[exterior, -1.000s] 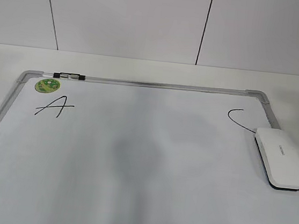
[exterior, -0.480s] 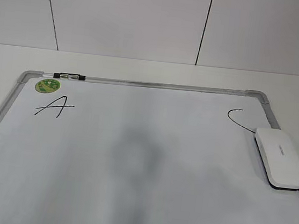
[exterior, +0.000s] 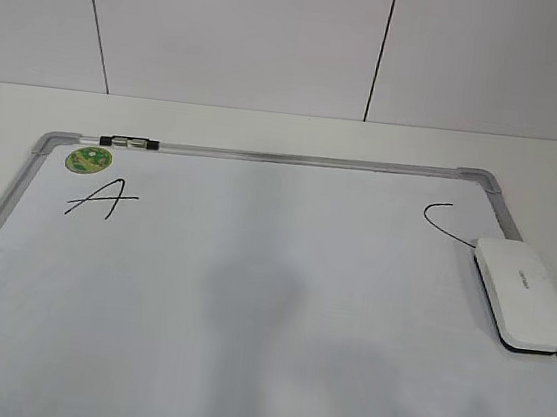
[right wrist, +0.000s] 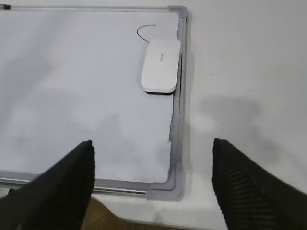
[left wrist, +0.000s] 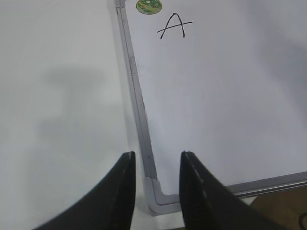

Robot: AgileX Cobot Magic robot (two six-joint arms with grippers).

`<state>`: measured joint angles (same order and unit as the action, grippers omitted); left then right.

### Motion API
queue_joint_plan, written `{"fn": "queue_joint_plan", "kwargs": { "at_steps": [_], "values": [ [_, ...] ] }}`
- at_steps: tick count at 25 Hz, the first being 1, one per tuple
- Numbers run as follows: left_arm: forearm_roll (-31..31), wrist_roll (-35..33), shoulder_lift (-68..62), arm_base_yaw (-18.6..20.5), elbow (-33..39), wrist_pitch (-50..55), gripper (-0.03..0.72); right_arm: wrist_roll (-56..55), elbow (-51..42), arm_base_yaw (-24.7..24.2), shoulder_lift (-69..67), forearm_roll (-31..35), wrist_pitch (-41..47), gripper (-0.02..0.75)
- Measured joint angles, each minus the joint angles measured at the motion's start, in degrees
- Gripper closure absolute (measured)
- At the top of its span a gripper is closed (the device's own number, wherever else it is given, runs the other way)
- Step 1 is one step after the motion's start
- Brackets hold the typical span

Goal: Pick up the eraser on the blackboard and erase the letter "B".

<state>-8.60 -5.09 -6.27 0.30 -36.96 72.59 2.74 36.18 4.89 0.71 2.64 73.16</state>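
Observation:
The white eraser lies flat at the right edge of the whiteboard, just below a black "C" whose lower end it covers. It also shows in the right wrist view. No letter "B" shows in any view. My left gripper is open and empty above the board's near left corner. My right gripper is wide open and empty above the near right corner, well short of the eraser. Neither gripper appears in the exterior view.
A black "A" and a round green sticker sit at the board's far left. A small black-and-clear clip rests on the far frame. A white table surrounds the board, with a tiled wall behind.
The eraser has stayed in the same place on the board's right edge. The soft shadow on the middle of the board has shifted toward the near edge.

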Motion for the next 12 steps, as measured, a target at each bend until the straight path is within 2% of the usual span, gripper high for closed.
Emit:
{"fn": "queue_joint_plan", "kwargs": {
  "at_steps": [3,12],
  "values": [
    [1.07,0.0,5.52,-0.11,3.3,0.36,0.452,0.03,-3.6,0.0,0.29,-0.12,0.1,0.153],
    [2.55,0.0,5.51,-0.09,6.53,-7.67,0.452,0.03,-5.8,0.0,0.29,-0.93,-2.96,0.153]
  ]
}}
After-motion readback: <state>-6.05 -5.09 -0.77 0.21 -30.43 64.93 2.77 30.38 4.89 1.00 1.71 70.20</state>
